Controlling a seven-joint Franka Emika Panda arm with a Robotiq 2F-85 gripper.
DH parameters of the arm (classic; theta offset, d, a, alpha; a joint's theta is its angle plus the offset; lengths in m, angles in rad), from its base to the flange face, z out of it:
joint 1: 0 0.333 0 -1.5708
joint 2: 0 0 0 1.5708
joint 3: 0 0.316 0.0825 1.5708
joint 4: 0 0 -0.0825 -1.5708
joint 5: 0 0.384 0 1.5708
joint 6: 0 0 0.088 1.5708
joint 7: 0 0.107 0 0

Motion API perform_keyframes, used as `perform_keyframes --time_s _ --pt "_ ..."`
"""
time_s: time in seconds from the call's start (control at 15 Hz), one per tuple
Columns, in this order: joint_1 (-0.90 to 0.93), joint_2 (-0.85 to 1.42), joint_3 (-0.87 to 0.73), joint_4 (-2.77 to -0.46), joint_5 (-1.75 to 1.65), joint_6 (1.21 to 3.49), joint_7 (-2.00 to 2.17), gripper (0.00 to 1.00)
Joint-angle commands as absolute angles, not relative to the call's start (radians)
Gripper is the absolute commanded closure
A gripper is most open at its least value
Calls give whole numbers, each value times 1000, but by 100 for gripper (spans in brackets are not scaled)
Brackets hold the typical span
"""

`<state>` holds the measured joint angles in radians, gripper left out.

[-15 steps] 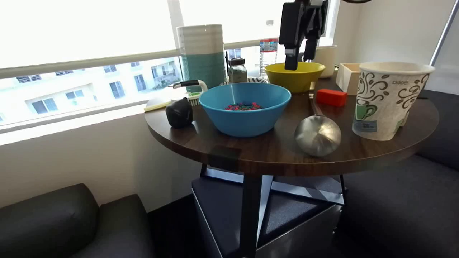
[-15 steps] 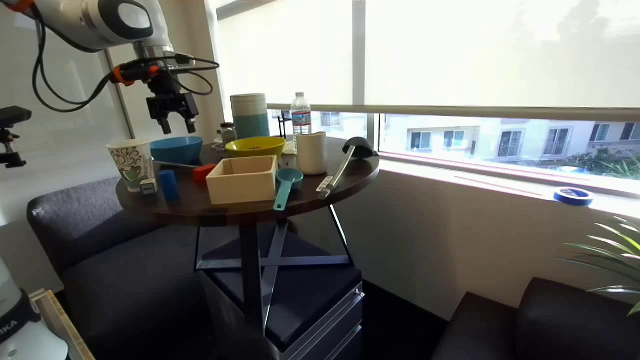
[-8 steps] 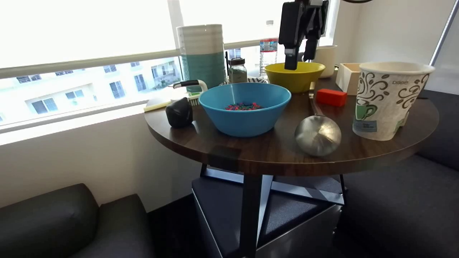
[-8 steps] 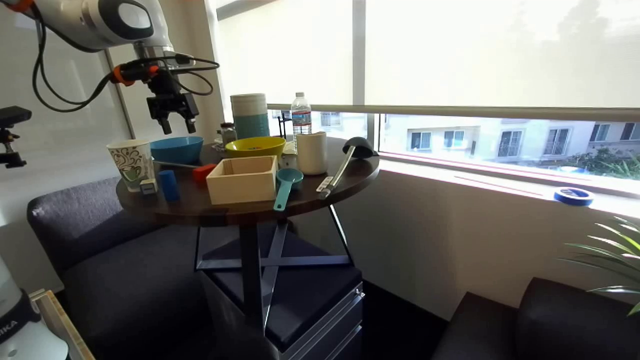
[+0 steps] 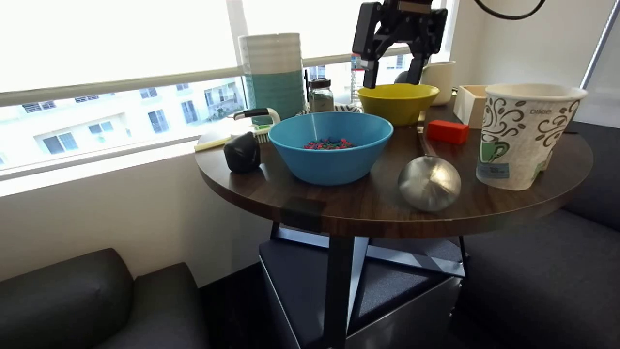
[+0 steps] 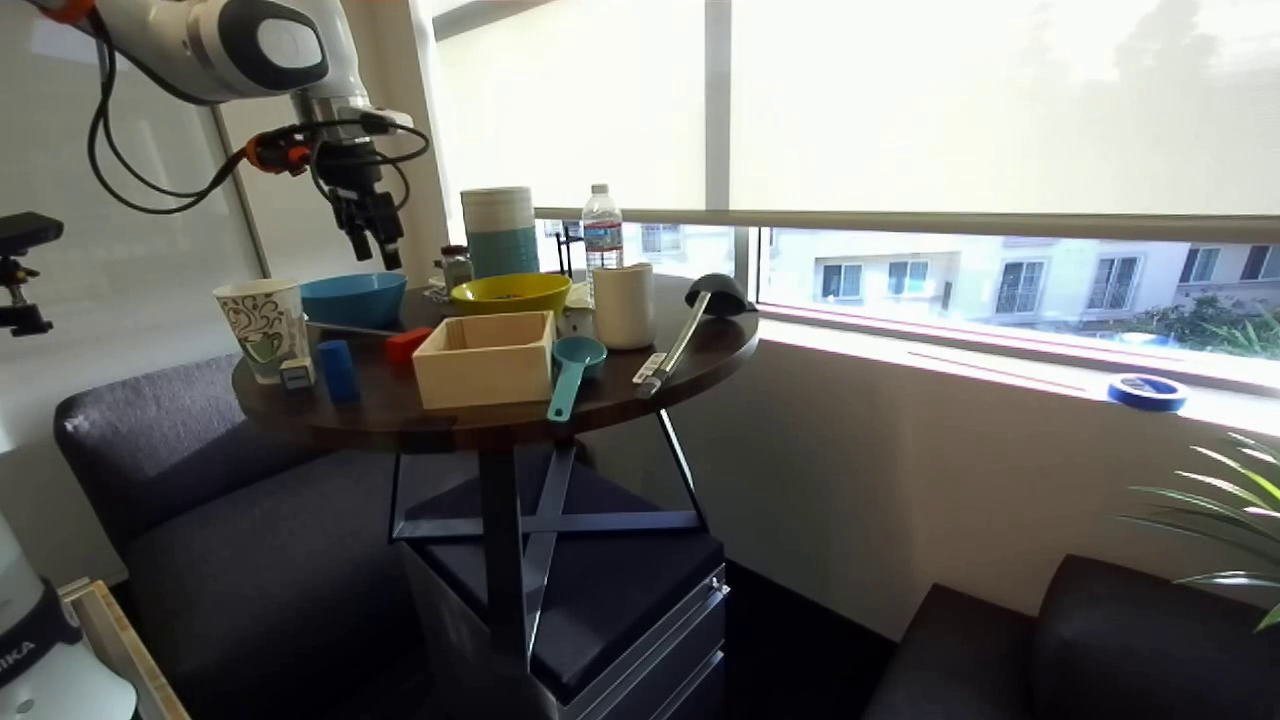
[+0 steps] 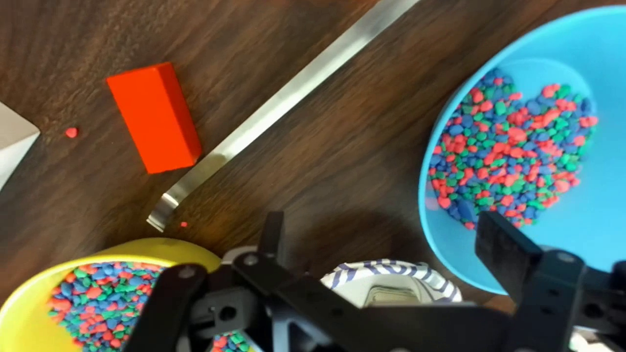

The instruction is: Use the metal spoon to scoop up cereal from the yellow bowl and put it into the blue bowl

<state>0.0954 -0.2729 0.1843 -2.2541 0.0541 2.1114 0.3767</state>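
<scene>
the tool stands spread, grasping nothing; for the likely pickup of the metal spoon, straddle its thin handle squarely, clear of the red block

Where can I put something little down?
Bare wood shows between the metal spoon and the blue bowl and, in an exterior view, in front of that bowl, beside the black lump. Behind the blue bowl it's crowded: jar, tall pot, striped tub.

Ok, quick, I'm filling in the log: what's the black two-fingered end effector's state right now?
End effector: open, jaws wide apart, holding nothing.
</scene>
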Motion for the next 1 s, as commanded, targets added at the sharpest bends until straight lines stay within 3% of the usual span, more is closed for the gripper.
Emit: perform_keyframes --time_s 0.0,0.93 --pt "67 -296 190 -2286 59 2123 551 0" --pt "60 -279 158 -2371 169 2057 716 0"
